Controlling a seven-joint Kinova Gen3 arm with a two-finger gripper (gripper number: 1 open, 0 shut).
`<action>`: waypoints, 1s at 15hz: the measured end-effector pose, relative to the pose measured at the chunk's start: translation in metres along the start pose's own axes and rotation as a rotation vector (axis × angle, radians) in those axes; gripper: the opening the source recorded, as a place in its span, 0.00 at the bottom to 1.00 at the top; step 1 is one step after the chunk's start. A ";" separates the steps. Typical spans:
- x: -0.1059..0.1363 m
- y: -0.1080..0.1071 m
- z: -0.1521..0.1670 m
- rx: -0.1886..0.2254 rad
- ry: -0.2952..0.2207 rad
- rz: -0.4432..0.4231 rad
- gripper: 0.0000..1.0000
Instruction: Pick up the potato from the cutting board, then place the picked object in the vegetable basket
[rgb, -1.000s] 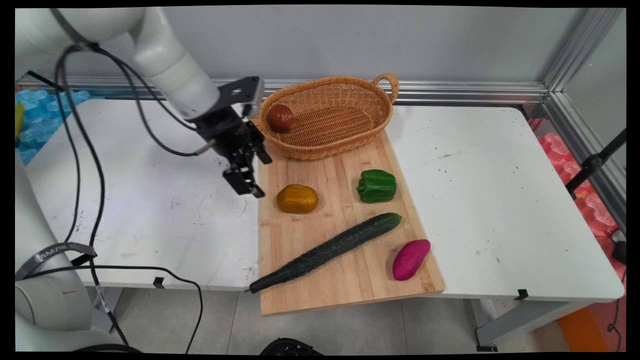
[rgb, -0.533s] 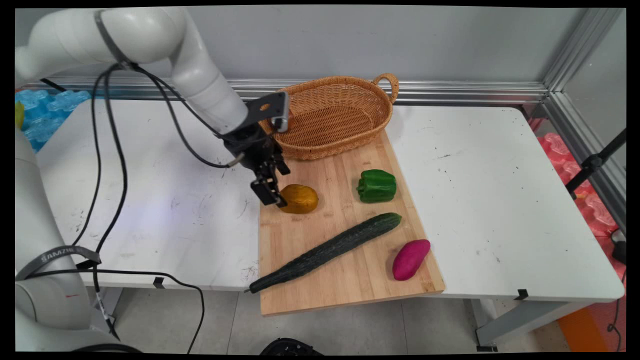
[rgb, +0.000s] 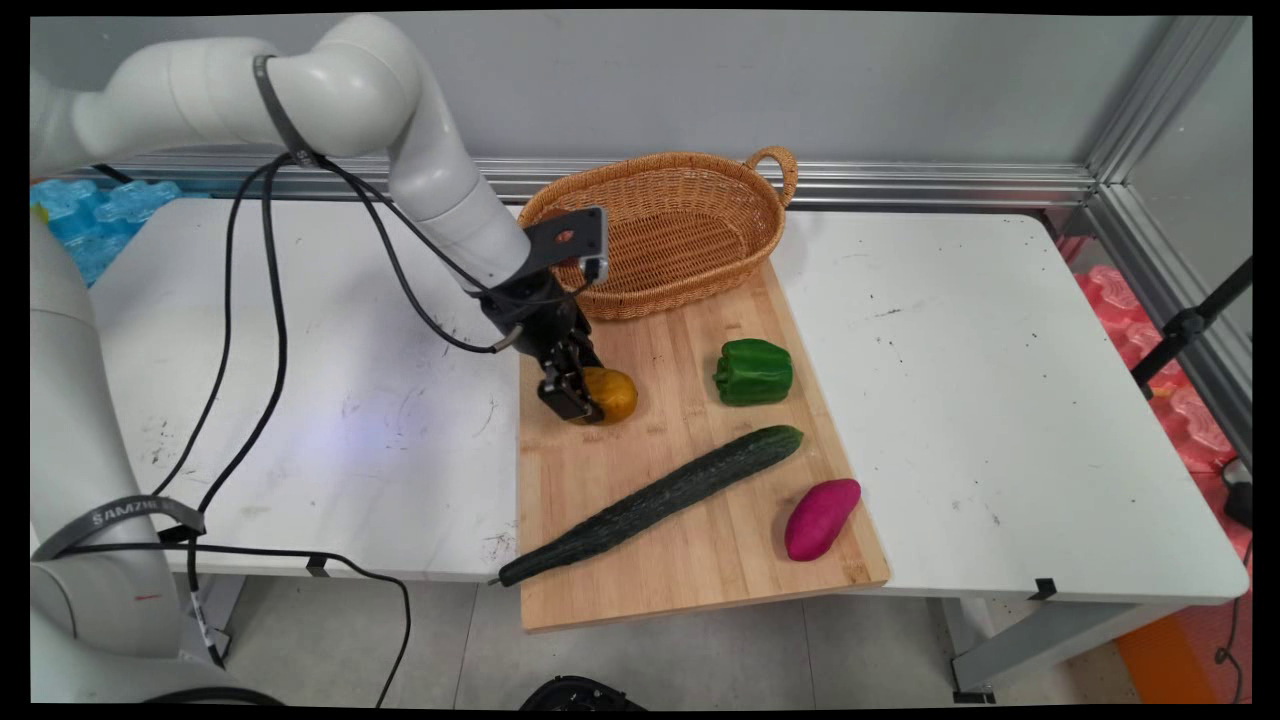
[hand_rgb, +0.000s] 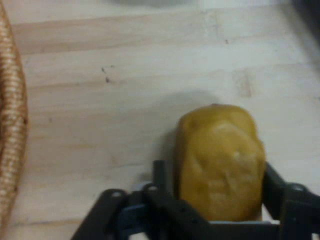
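Straddling yellow potato (hand_rgb: 220, 162) on cutting board (rgb: 690, 560), near basket (rgb: 700, 270); jaws of gripper (rgb: 572, 398) closing on it from either side. Risk: rounded, smooth potato may squirt out under off-centre squeeze.

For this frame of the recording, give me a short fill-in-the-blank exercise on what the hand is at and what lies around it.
1. The hand is down around the yellow-brown ____, one finger on either side.
2. That item lies on the wooden ____, as do the green pepper and cucumber.
3. The wicker basket stands at the board's ____ end.
4. The purple sweet potato lies near the cucumber's ____ end.

Missing words: potato; cutting board; far; thicker
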 end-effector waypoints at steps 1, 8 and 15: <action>0.002 0.000 0.002 -0.001 0.000 0.002 0.00; 0.016 -0.007 -0.026 0.006 0.008 -0.004 0.00; 0.026 -0.012 -0.106 0.061 0.022 -0.091 0.00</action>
